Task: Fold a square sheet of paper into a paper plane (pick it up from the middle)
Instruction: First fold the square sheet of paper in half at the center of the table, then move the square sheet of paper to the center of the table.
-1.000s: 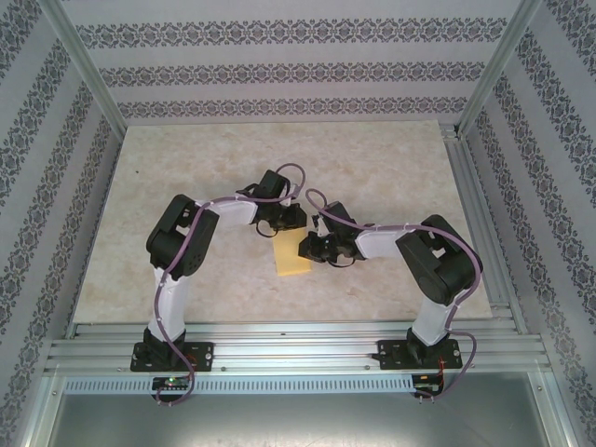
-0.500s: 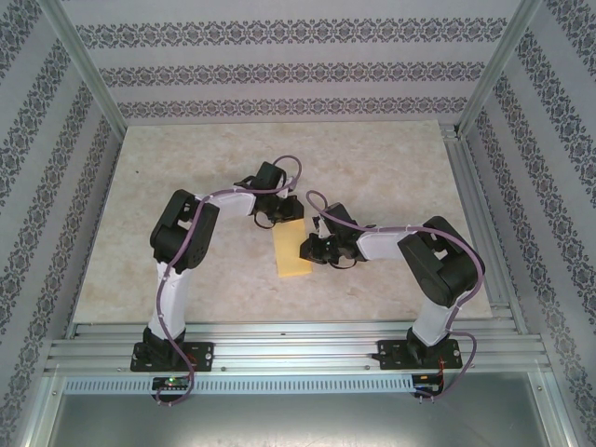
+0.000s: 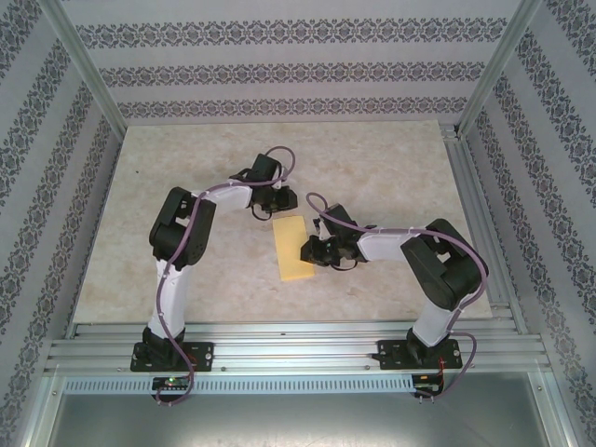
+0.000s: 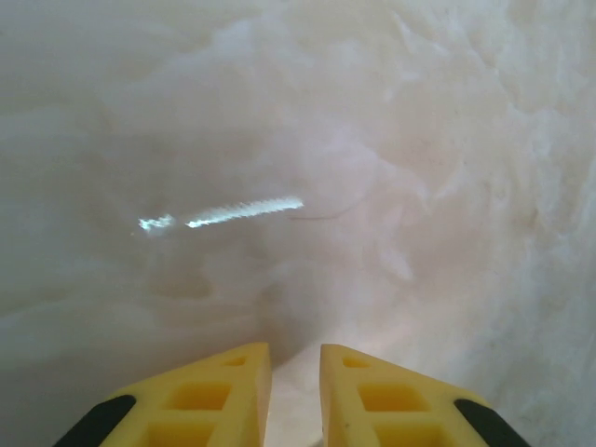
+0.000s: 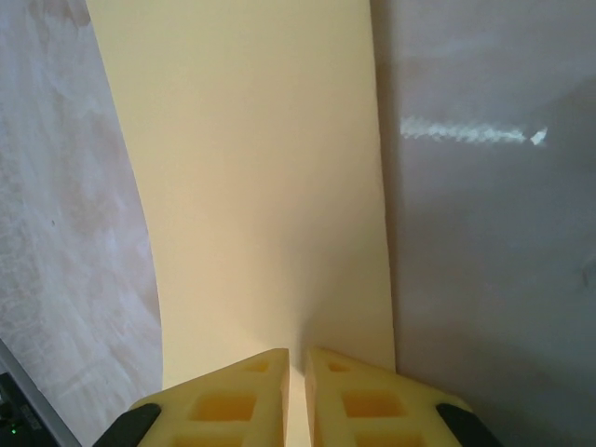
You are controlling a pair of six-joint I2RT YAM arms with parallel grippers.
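From the top external view, a yellow sheet of paper [image 3: 291, 247] is seen lying flat near the middle of the marble-patterned table [image 3: 186, 168], as an upright rectangle. The left gripper [image 3: 273, 209] is seen just beyond the sheet's far edge. The right gripper [image 3: 306, 251] is placed at its right edge.

In the left wrist view, the yellow fingers [image 4: 214, 400] are held slightly apart. Bare table is seen through the gap and nothing is gripped.

In the right wrist view, the fingers [image 5: 233, 400] are nearly closed. The sheet lies under them and is seen through the thin slit between them, and the paper is spread away over the table.
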